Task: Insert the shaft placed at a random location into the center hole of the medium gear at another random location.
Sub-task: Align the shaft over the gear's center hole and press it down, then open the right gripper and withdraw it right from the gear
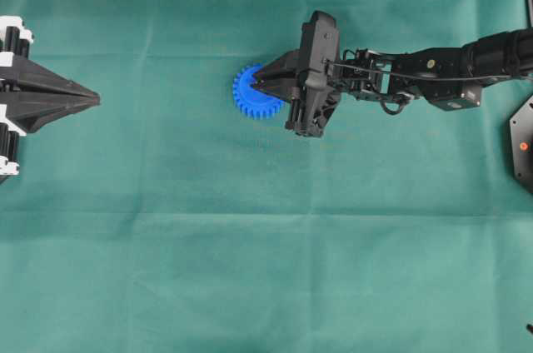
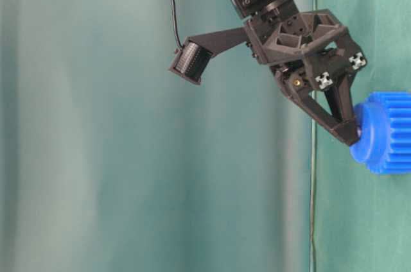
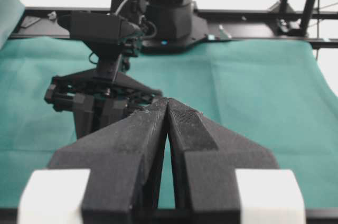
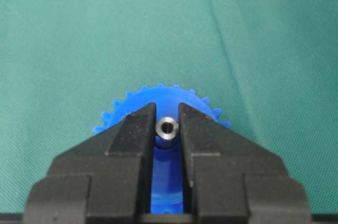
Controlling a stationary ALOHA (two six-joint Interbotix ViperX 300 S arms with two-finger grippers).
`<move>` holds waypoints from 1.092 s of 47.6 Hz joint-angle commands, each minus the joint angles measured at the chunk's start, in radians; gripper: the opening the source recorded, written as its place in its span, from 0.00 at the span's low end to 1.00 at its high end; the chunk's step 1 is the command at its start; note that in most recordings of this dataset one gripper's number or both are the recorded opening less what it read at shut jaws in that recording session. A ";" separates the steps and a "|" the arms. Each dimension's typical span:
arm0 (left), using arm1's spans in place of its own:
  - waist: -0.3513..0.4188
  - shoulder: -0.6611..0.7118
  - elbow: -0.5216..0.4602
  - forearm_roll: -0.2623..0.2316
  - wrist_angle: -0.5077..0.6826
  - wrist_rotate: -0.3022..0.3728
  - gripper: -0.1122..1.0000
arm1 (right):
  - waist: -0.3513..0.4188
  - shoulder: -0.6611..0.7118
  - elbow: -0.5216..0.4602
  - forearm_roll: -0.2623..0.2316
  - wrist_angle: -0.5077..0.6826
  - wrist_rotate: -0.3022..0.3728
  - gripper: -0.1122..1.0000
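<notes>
The medium gear (image 1: 247, 96), a bright blue toothed wheel, lies flat on the green cloth near the table's middle. My right gripper (image 4: 167, 117) is shut on the shaft (image 4: 167, 128), a small silvery pin seen end-on between the fingertips, right over the gear's raised hub (image 4: 168, 147). The center hole is hidden under the shaft. In the table-level view the right gripper's tips (image 2: 352, 135) touch the hub of the gear (image 2: 388, 132). My left gripper (image 1: 95, 99) rests at the far left, shut and empty (image 3: 168, 103).
Green cloth (image 1: 250, 270) covers the whole table. A black mount (image 1: 522, 143) sits at the right edge. In the left wrist view the right arm's base (image 3: 169, 15) and a black frame rail (image 3: 253, 12) stand at the far side.
</notes>
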 commanded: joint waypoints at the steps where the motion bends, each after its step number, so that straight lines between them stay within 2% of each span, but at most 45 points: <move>1: -0.003 0.008 -0.012 0.002 -0.005 -0.002 0.10 | 0.000 -0.015 -0.011 0.003 -0.009 -0.005 0.23; 27: -0.003 0.008 -0.012 0.002 -0.005 -0.002 0.10 | 0.005 -0.015 -0.011 0.003 -0.002 -0.003 0.24; 29: -0.003 0.008 -0.012 0.002 -0.005 -0.002 0.10 | 0.005 -0.014 -0.011 0.003 -0.002 -0.003 0.27; 31: -0.002 0.008 -0.012 0.002 -0.005 -0.002 0.10 | 0.005 -0.014 -0.011 0.003 -0.005 -0.005 0.36; 40: -0.002 0.008 -0.012 0.003 -0.005 -0.002 0.10 | 0.008 -0.028 -0.011 0.003 -0.002 -0.005 0.85; 42: -0.002 0.008 -0.012 0.002 -0.005 -0.002 0.10 | 0.009 -0.037 -0.009 0.003 0.000 -0.005 0.85; 48: -0.002 0.008 -0.012 0.003 -0.005 -0.002 0.10 | 0.009 -0.078 -0.003 0.003 0.009 -0.006 0.78; 52: -0.002 0.008 -0.012 0.002 -0.005 -0.002 0.10 | 0.009 -0.114 0.002 0.003 0.023 -0.008 0.77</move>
